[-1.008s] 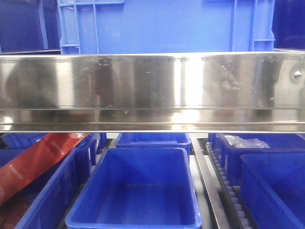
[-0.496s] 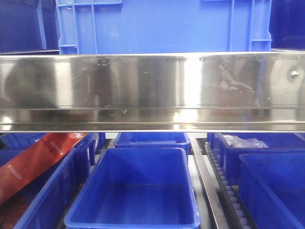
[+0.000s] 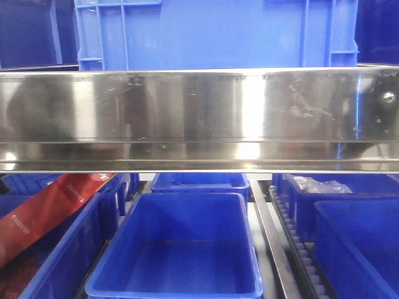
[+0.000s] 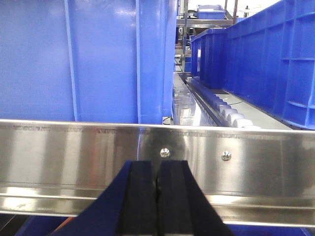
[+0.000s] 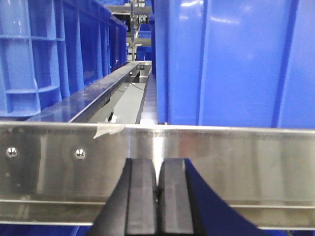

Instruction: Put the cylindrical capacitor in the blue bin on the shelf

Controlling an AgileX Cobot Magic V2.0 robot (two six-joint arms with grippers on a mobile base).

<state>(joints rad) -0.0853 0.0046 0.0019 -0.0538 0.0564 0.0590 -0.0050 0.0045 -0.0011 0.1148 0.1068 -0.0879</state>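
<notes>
Steel front rail of the shiny multi-tier shelf [image 3: 199,118] fills your front view; only wrist views show left gripper [image 4: 157,196] and right gripper [image 5: 157,199], pads pressed together near it; capacitor unseen.

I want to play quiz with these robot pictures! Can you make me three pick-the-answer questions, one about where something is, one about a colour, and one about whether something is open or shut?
1. Where is the red package?
A. lower left
B. top shelf
C. in the middle bin

2. What colour are the bins?
A. green
B. blue
C. yellow

3. How is the left gripper?
A. wide open
B. shut
C. missing

Answers: 1 A, it leans among the lower-left bins. 2 B, the middle bin and its neighbours are blue. 3 B, its pads meet.
</notes>
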